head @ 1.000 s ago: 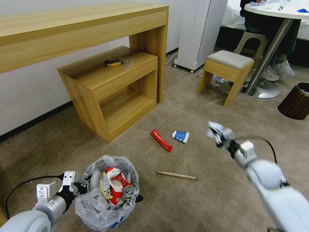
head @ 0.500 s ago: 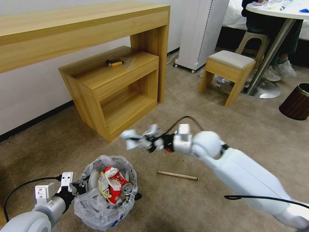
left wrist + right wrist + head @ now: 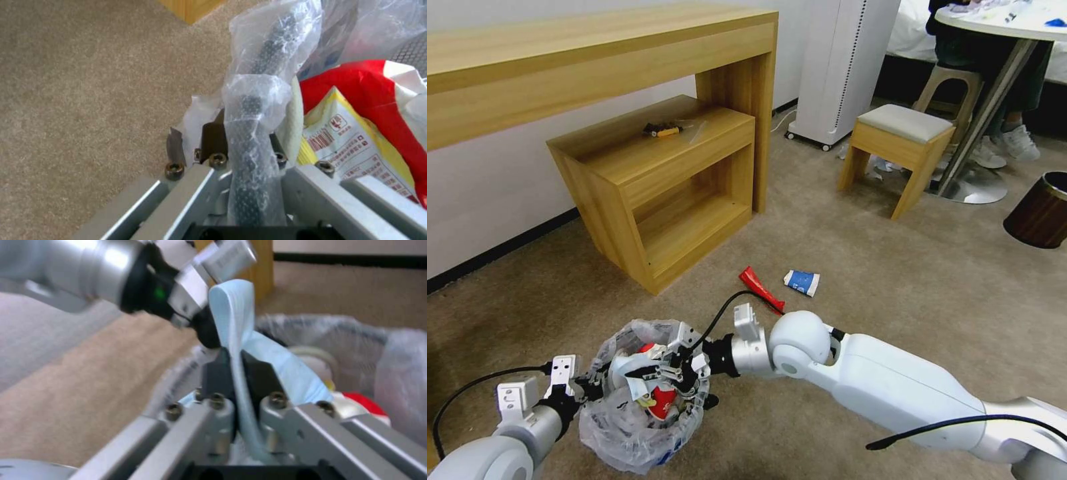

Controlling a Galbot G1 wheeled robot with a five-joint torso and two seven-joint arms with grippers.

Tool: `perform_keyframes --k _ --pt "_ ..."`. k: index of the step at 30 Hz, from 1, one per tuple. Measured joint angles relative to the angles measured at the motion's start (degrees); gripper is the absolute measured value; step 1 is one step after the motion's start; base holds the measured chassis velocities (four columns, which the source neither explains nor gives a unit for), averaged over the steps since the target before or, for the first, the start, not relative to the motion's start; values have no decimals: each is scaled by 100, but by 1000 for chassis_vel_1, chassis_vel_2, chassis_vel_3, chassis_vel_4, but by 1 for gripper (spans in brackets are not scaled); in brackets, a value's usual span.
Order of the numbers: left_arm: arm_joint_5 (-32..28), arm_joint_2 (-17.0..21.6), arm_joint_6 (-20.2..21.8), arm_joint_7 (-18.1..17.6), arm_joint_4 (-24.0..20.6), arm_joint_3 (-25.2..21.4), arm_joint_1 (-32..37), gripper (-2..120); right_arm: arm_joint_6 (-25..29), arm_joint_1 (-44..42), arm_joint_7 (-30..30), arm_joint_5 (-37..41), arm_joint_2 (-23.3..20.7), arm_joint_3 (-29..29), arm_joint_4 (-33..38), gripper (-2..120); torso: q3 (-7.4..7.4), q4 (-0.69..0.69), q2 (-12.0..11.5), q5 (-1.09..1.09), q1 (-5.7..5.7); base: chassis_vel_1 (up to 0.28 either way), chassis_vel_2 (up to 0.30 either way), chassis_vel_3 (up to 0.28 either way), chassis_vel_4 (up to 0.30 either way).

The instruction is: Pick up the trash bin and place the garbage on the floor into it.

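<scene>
The trash bin [image 3: 644,413], black with a crinkly plastic liner, sits low at the front left on the beige carpet. My left gripper [image 3: 589,387] is shut on its rim [image 3: 258,66], pinching the liner with it. My right gripper [image 3: 635,371] hangs over the bin's mouth, shut on a light-blue mask [image 3: 242,323]. Inside the bin lie a red-white cup [image 3: 382,100] and a yellow wrapper [image 3: 338,143]. A red wrapper [image 3: 760,290] and a blue-white cup [image 3: 802,281] lie on the floor beyond my right arm.
A low wooden shelf unit [image 3: 654,187] stands under a long wooden desk [image 3: 594,60] behind the bin. Farther right are a padded stool [image 3: 900,143], a white appliance [image 3: 840,67], a round table's base [image 3: 974,183] and a dark brown bin [image 3: 1040,210].
My right arm has swung left from above the open floor to over the bin, carrying the mask. The wooden stick on the carpet is now hidden behind that arm. The left gripper stays on the rim.
</scene>
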Motion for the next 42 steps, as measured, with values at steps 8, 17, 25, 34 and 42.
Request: perform_keyframes --k 8,17,25,34,42 --pt "-6 1 0 1 23 -3 -19 0 -64 73 277 20 222 -130 -68 39 0 0 0 0 0 0 0 0 0" --pt "-6 0 0 36 37 -37 5 0 -119 128 498 37 410 -220 -80 71 0 0 0 0 0 0 0 0 0" --pt "-6 12 0 45 50 -34 -16 0 -122 -87 933 -22 107 104 244 98 0 0 0 1 0 0 0 0 0" --pt "5 23 0 124 133 -35 -41 0 -284 -850 1791 -699 -485 1297 752 100 0 0 0 1 -1 0 0 0 0" --pt "17 26 -1 174 172 -50 -35 0 -118 -2315 2124 -1152 -1073 2916 909 100 0 -1 0 3 -1 0 0 0 0"
